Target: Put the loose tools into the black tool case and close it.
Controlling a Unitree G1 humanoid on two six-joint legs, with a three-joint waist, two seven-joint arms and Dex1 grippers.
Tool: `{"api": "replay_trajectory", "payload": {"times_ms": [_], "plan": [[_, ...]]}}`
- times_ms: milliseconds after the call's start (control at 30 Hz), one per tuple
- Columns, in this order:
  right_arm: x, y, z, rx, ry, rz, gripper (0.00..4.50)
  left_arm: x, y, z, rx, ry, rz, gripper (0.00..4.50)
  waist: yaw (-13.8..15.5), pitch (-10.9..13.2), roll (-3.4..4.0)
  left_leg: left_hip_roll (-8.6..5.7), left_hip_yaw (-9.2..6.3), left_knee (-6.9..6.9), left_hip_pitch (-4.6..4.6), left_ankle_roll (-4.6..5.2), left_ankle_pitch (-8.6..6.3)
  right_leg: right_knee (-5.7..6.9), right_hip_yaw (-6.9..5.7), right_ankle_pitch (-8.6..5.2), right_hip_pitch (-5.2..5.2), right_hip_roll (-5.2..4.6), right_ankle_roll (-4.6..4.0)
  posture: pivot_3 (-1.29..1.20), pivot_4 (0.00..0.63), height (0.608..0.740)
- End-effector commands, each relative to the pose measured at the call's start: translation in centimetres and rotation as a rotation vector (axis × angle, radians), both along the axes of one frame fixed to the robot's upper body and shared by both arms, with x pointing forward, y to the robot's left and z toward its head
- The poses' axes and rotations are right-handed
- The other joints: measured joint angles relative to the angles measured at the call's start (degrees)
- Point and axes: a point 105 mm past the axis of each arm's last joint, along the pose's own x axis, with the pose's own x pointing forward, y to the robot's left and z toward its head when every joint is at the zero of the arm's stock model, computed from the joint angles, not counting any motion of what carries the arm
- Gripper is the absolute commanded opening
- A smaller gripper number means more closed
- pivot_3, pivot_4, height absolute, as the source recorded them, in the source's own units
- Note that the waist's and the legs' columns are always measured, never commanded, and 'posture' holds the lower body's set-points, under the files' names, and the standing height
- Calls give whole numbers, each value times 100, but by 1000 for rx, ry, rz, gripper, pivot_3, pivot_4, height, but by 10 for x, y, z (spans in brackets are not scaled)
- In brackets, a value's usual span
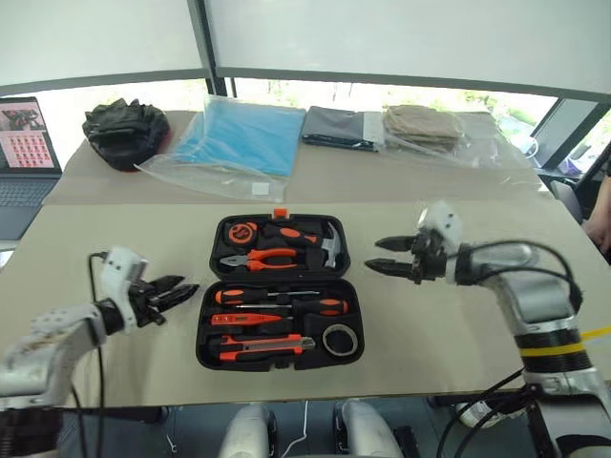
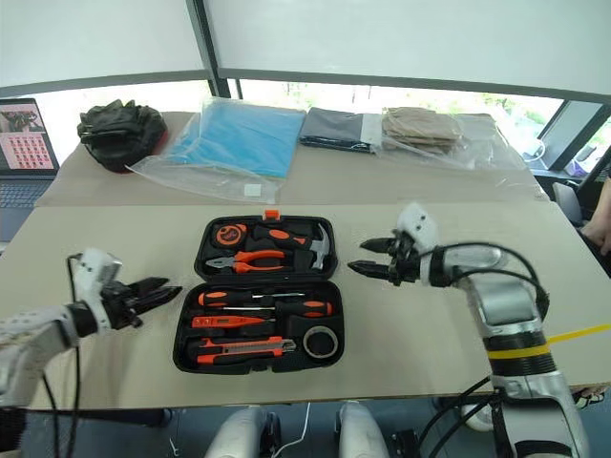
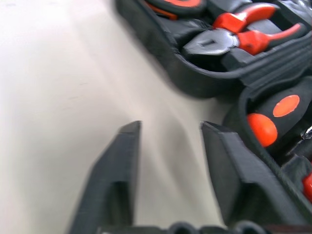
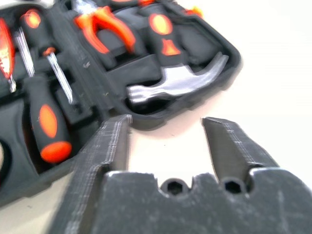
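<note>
Tool case lies open at table centre, tools seated inside. Left hand at nine o'clock, right hand at three, both wide, empty. Fold the far half evenly toward the near one.

My head cameras look down on the table; my two wrist cameras sit close, both seeing the open black tool case.
</note>
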Motion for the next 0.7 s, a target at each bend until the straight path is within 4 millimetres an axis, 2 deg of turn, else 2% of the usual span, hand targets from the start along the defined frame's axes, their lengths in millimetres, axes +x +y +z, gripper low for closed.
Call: {"api": "replay_trajectory", "payload": {"times_ms": [33, 67, 100, 233, 300, 433, 567, 667, 700], "plan": [[-4, 16, 7, -39, 173, -36, 4287, 1, -6, 21, -30, 86, -38, 3749, -14, 0, -1, -1, -1, 0, 1, 0, 1, -2, 0, 0, 0, 0, 0, 0, 150, 740], [-4, 21, 8, -20, 229, -50, 4488, 3, -7, 23, -37, 120, -37, 4112, -28, 0, -2, -3, -1, 0, 2, -1, 1, -3, -1, 1, 2, 3, -2, 0, 150, 740], [0, 26, 8, -12, 259, -66, 4500, 6, -8, 24, -18, 149, -27, 4487, -38, 0, -2, -5, -2, 0, 1, -1, 2, -1, 0, 1, 1, 4, -2, 0, 150, 740], [28, 39, 5, 3, 343, -233, 4500, 35, -13, 28, 6, 158, 69, 4487, -53, 0, -2, -11, -2, 0, -1, -2, 2, 1, 1, 1, 1, 6, -3, 0, 150, 740], [35, 44, 3, -2, 365, -263, 4500, 43, -18, 27, 10, 171, 95, 4487, -45, 2, -5, -16, -2, 0, -14, -4, 6, -2, -2, 4, -5, 5, 0, 0, 150, 740], [40, 52, -5, -37, 396, -278, 4500, 46, -32, 22, 33, 187, 72, 4487, -57, 2, -5, -16, 0, -1, -29, -2, 5, 1, -3, 7, -8, 5, 5, 0, 150, 740], [41, 50, -17, -101, 409, -288, 4500, 42, -34, 16, 49, 195, 64, 4487, -62, 2, -5, -16, 2, -2, -47, -15, 10, -7, -4, 5, -19, 4, 12, 0, 150, 740], [39, 48, -27, -139, 436, -301, 3835, 43, -29, 12, 55, 198, 98, 4500, -62, 2, -5, -17, 3, -2, -50, -31, 19, -9, -3, 5, -21, 4, 14, 0, 150, 740], [39, 48, -29, -141, 446, -307, 3443, 44, -29, 12, 52, 195, 100, 4500, -63, 2, -5, -16, 1, -3, -47, -27, 16, -8, -3, 5, -18, 4, 14, 0, 150, 740]]}}
